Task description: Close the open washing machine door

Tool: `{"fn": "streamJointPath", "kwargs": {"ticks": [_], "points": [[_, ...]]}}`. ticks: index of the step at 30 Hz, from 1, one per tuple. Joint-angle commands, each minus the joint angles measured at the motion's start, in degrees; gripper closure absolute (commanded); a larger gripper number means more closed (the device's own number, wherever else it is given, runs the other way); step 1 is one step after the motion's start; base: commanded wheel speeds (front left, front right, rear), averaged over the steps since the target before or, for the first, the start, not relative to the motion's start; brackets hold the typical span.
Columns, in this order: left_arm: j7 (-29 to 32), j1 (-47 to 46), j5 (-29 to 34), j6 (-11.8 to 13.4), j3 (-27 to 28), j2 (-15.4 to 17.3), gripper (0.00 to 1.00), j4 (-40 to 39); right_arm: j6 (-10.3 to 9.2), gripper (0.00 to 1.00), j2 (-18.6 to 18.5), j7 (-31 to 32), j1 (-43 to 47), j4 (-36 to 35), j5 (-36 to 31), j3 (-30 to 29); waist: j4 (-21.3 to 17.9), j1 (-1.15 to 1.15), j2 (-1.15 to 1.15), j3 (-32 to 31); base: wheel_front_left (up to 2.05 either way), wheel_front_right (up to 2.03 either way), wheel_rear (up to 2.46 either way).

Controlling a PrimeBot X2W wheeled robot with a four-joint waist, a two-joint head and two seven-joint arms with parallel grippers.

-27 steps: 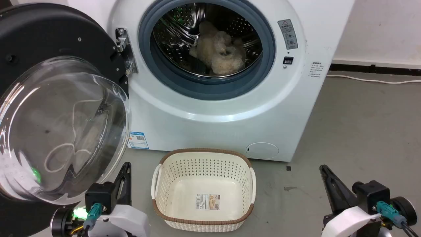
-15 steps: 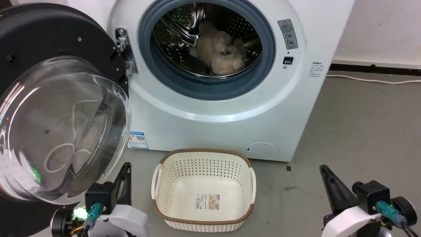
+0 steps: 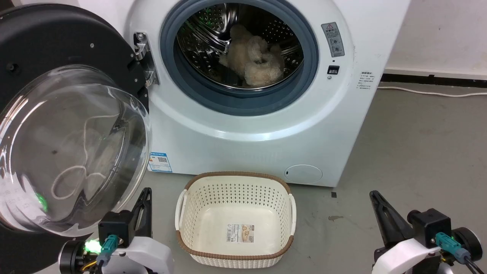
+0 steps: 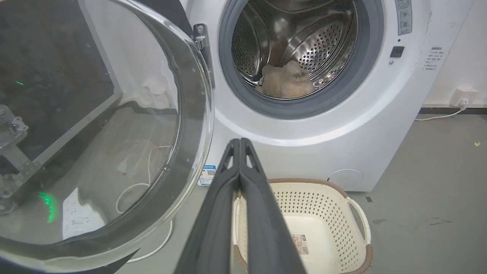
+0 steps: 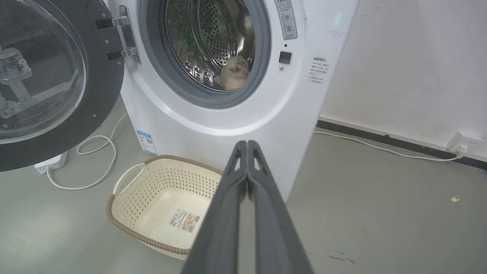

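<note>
My left claw (image 4: 238,141) is pressed shut, the two fingers meeting at their tips with nothing between them. In the head view it sits at the lower left of the frame, just below the door's glass; I cannot tell whether it touches it. My right claw (image 5: 247,142) is pinched shut the same way, at the lower right of the head view, well apart from the machine (image 3: 266,129). The door (image 3: 68,125) stands swung wide open across the left of the head view, hung on its hinge (image 3: 144,57), glass bulging toward me. A beige fluffy bundle (image 3: 253,61) lies in the drum (image 3: 205,42). A cream basket (image 3: 236,175) sits on the floor (image 3: 418,152) at lower centre.
</note>
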Motion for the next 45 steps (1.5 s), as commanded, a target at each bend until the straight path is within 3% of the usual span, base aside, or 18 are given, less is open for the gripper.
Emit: {"fn": "streamJointPath", "kwargs": {"ticks": [1,6,7,23,45], "points": [[0.0,0.2,0.1,0.1,0.0,0.0,1.0,-0.2,0.05,1.0,0.3,0.0,-0.7,-0.3,-0.3,0.0,0.0,0.0,0.0,0.0,0.0,0.0,0.0],[0.0,0.2,0.1,0.1,0.0,0.0,1.0,-0.2,0.05,1.0,0.3,0.0,-0.7,-0.3,-0.3,0.0,0.0,0.0,0.0,0.0,0.0,0.0,0.0],[0.0,0.0,0.0,0.0,0.0,0.0,0.0,0.0,0.0,0.0,0.0,0.0,0.0,0.0,0.0,0.0,0.0,0.0,0.0,0.0,0.0,0.0,0.0],[-1.9,0.0,0.1,0.4,-1.6,0.2,0.0,0.0,0.01,0.0,-0.4,-1.9,0.5,0.0,1.1,-0.5,1.0,0.0,0.0,-0.2,0.0,0.0,0.0],[-4.5,0.8,0.1,1.9,-3.5,1.5,0.0,-1.1,0.01,0.0,-1.2,-4.5,0.1,1.3,1.8,2.2,8.7,0.0,0.0,-0.5,0.0,0.0,0.0]]}}
